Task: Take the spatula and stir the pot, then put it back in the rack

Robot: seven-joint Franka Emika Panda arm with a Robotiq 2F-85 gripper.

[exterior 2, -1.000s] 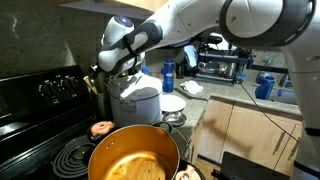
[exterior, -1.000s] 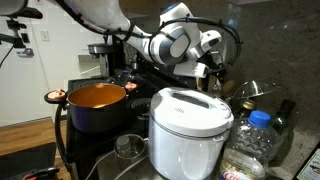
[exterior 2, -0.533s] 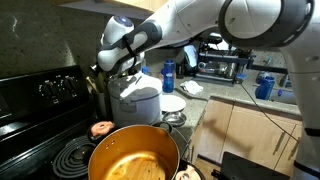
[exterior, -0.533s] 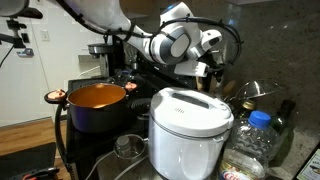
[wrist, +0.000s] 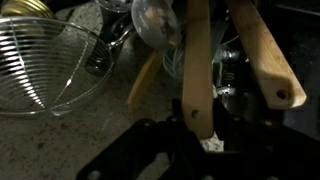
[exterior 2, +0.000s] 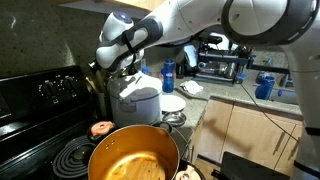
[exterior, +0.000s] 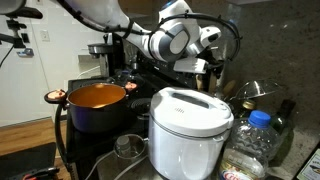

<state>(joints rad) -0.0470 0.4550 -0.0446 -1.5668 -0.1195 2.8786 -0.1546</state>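
In the wrist view the spatula's (wrist: 197,60) pale wooden handle runs up the middle, and my gripper (wrist: 197,126) is shut on its end with the small hole. The blade is out of sight among the other utensils. The rack itself is too dark to make out. In both exterior views the gripper (exterior: 213,68) (exterior 2: 93,78) hangs at the back of the counter beside the rice cooker. The dark pot (exterior: 95,108) (exterior 2: 135,160) with its orange inside sits on the stove, well away from the gripper.
A second wooden handle (wrist: 266,55), a shorter wooden tip (wrist: 143,80), a metal ladle (wrist: 156,20) and a wire strainer (wrist: 40,60) crowd round the spatula. The white rice cooker (exterior: 190,125) (exterior 2: 135,100), a water bottle (exterior: 250,140) and a steel cup (exterior: 128,147) stand on the counter.
The jaws have closed on the spatula's handle, and the wrist has risen slightly. The pot has not moved.
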